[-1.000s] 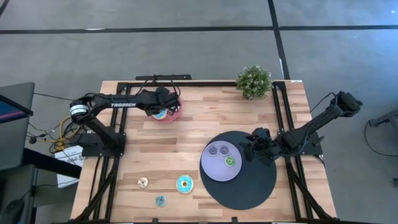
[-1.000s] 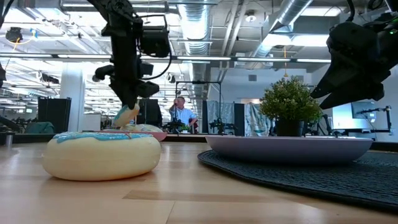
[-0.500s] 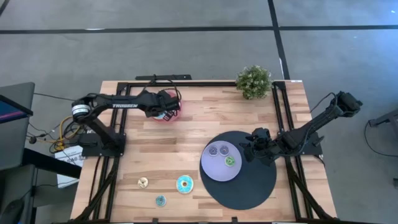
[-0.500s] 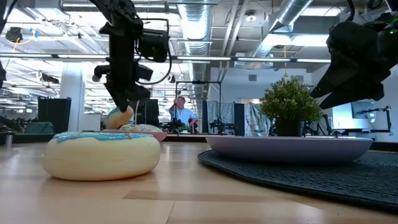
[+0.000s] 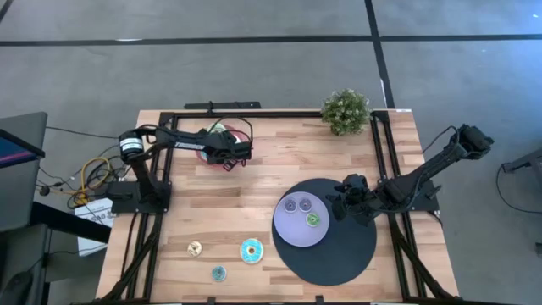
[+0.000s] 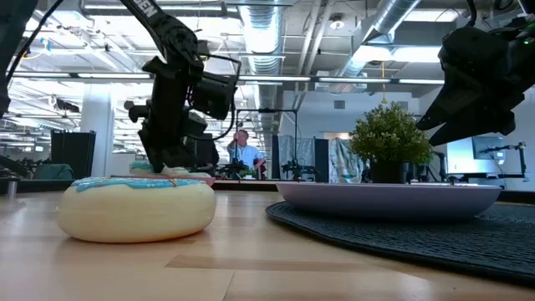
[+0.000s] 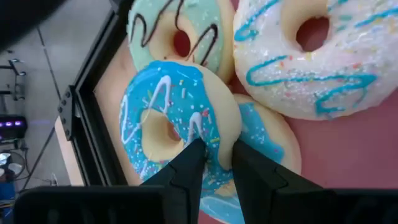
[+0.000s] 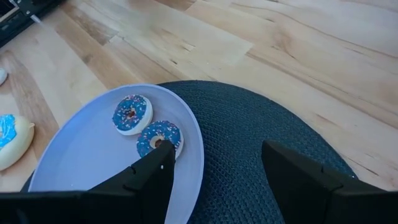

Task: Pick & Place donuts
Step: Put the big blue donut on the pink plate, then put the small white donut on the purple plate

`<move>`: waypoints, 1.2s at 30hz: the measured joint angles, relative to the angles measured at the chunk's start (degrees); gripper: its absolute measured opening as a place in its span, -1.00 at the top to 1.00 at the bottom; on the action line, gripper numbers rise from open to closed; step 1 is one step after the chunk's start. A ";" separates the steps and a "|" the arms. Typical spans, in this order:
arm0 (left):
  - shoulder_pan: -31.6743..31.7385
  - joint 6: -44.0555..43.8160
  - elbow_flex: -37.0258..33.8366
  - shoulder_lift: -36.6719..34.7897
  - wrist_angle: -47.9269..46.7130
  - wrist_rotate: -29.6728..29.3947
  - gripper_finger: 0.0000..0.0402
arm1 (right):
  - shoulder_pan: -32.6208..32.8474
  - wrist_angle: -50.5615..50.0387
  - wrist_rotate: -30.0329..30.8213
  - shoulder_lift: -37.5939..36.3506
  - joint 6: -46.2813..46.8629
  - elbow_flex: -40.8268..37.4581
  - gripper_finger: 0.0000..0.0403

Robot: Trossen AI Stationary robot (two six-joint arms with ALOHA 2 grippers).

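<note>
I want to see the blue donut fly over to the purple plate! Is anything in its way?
Nothing visible blocks it. The left pincer grips the blue donut above the pink plate. Bare wood lies between it and the lavender plate. The right pincer waits open at that plate's far edge.

Two slim, dark, jointed robot arms. The left arm (image 5: 174, 140) is matte black with white lettering along the link behind its gripper (too small to read here) and a pale silver collar at the joint farthest from the gripper; thin black cables loop beside its wrist. The right arm (image 5: 415, 182) is black throughout, with a blocky wrist housing just behind its gripper. Each arm ends in two flat, dark, tapered fingers (image 7: 186, 171).
</note>
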 joint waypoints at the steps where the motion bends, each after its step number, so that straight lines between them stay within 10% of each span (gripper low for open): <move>1: -0.23 -0.52 0.00 -0.31 -0.43 -0.36 0.62 | -0.01 0.01 -0.02 0.00 -0.26 0.00 -0.14; 23: -2.31 -6.42 4.15 -0.72 -10.56 -2.77 0.08 | -0.02 0.38 -0.22 0.00 -0.38 0.00 -0.14; 36: -15.00 -14.25 7.56 -9.06 -14.35 -7.54 0.06 | 0.00 0.59 -0.31 0.00 -0.38 0.00 -0.14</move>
